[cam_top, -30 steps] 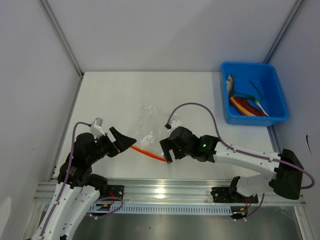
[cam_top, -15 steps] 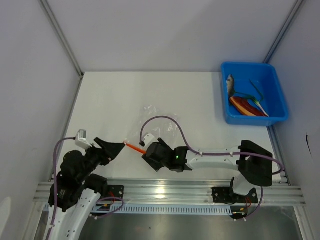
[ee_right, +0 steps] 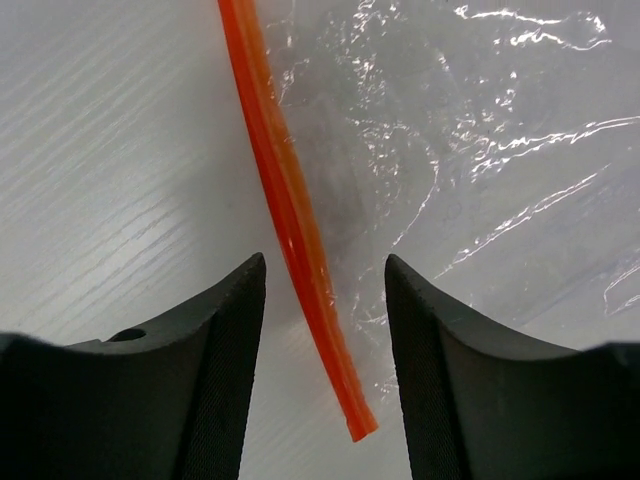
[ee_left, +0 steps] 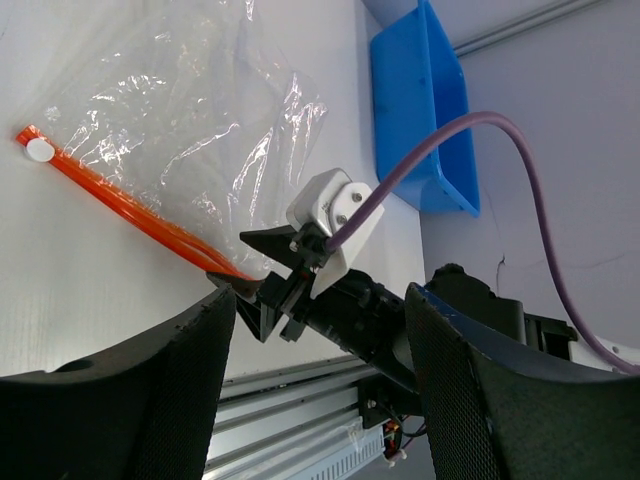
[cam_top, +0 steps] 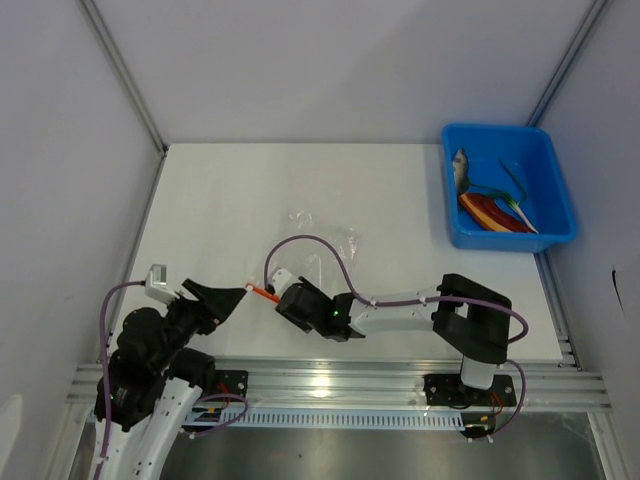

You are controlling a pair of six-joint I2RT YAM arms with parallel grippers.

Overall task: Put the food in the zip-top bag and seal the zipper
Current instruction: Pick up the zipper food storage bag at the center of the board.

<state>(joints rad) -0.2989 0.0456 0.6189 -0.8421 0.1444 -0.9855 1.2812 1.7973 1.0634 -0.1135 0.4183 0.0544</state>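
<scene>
Near the table [cam_top: 250, 190] edge, left pincer [ee_left: 320, 297] gapes; right pincer [ee_right: 325, 265] gapes astride the zipper [ee_right: 285, 200].

Blue tray [cam_top: 512, 240], apparently plastic, far right

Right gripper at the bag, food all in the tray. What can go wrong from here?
1. The right gripper is open astride the zipper close to its end; a pinch there may slip off.
2. The left gripper, also open, hangs well above and to the left of it; the two could collide.
3. The zip-top bag lies flat and the food is in the blue tray; neither gripper holds the mouth open for loading.
</scene>
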